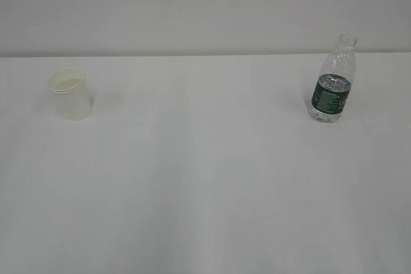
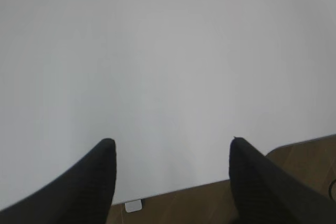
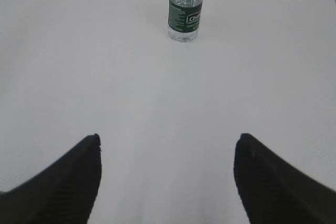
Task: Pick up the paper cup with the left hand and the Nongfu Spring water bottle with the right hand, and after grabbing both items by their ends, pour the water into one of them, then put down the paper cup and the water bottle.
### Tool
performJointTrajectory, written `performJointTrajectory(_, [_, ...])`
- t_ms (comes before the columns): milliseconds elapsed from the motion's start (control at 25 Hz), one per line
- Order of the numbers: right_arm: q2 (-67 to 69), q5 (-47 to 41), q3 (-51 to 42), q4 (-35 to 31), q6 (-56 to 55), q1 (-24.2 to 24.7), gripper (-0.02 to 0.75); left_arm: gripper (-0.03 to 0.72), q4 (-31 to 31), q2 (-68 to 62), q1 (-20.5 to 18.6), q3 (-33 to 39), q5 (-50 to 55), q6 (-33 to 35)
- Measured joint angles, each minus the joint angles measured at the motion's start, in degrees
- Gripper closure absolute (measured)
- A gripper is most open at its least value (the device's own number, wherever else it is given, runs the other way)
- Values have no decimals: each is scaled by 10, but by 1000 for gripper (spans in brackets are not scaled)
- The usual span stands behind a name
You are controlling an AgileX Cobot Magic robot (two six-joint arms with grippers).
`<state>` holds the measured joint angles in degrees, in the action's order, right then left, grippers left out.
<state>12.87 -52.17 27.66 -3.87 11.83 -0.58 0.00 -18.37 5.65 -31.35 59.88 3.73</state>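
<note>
The paper cup (image 1: 68, 94) stands upright on the white table (image 1: 205, 190), toward its left side in the exterior view, its mouth open upward and its inside pale. The water bottle (image 1: 333, 81) stands upright far off to the right on the same table, well apart from the cup. It has no cap, a dark green label around its middle, and clear water (image 1: 335, 83) reaching about to the top of that label.

Neither arm shows in the exterior view. In the left wrist view, the left hand (image 2: 173, 148) hangs over bare tabletop near the table's edge, its 2 black fingers (image 2: 100, 171) spread wide apart with nothing between them; brown floor shows below the edge. The cup is out of that view.

In the right wrist view, the right hand (image 3: 168, 145) also has its 2 fingers (image 3: 260, 171) wide apart and empty. The bottle (image 3: 185, 11) stands ahead of it, well apart, roughly centred between the fingers.
</note>
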Motion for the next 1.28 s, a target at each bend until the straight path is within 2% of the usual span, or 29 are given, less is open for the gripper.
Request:
performJointTrajectory(520, [-26, -9, 0, -1, 1, 0, 149, 227, -17, 65, 0, 7, 26, -1])
performJointTrajectory(960, [-38, -76, 15, -4, 1, 0, 149, 232, -19, 72, 0, 10, 26, -5])
performJointTrajectory(1280, [-57, -121, 11, 27, -34, 0, 150, 257, -19, 72, 0, 10, 26, -5])
